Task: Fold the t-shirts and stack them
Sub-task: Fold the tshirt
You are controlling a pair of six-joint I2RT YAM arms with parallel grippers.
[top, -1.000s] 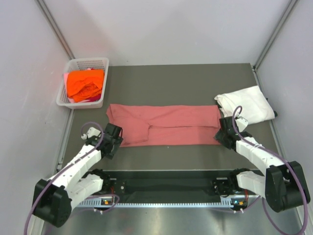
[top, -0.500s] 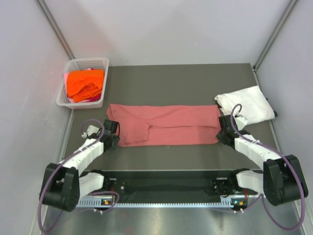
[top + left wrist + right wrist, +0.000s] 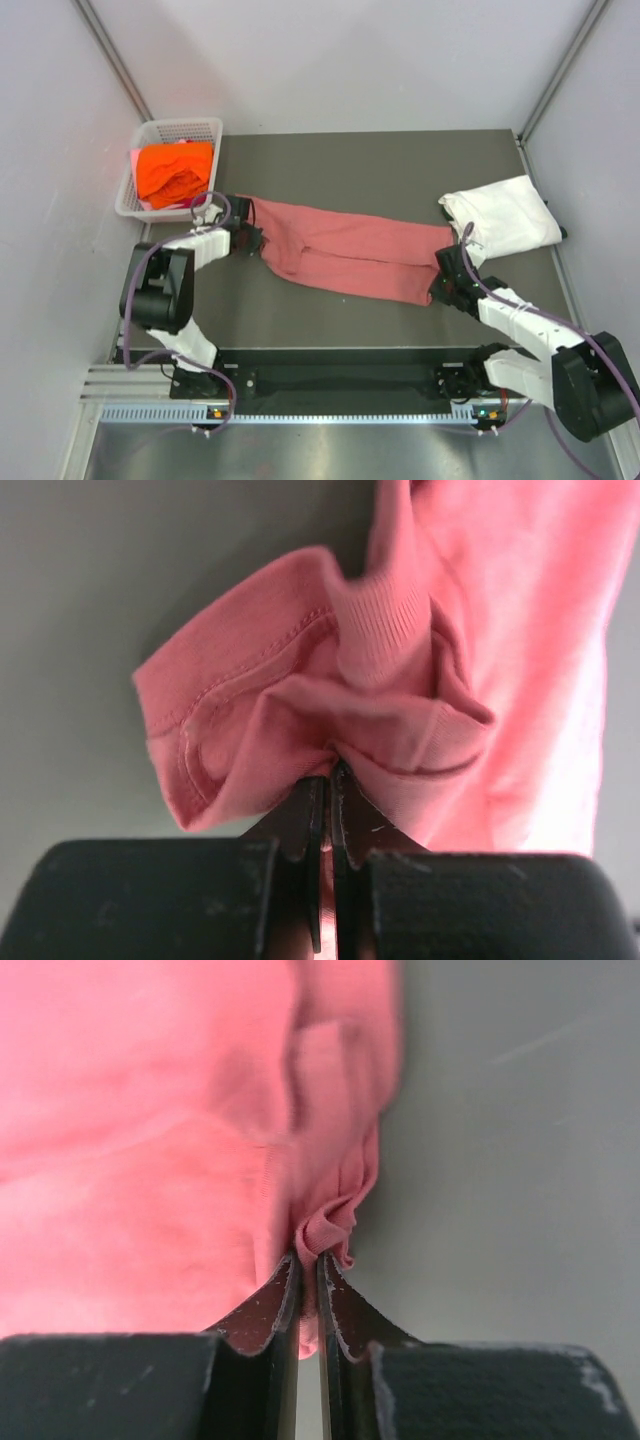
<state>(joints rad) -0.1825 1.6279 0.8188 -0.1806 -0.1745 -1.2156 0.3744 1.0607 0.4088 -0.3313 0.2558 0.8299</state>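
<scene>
Pink-red t-shirt (image 3: 345, 255) pinched at both ends.
My left gripper (image 3: 327, 788) clamps its far-left end beside the basket (image 3: 180, 127); my right gripper (image 3: 308, 1268) clamps the near-right end.

left arm (image 3: 195, 245) / right arm (image 3: 520, 320): white links, black joints | cables (image 3: 466, 238): purple loops | jaws: black, thin flat blades

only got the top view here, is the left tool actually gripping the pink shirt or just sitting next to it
Observer: Gripping. The left wrist view shows the left tool shut on a bunched fold of the pink shirt, just below its ribbed band.
Operator: ok and the right one
Observer: The right wrist view shows the right tool shut on a small pucker at the shirt's edge, with bare table beside it.
</scene>
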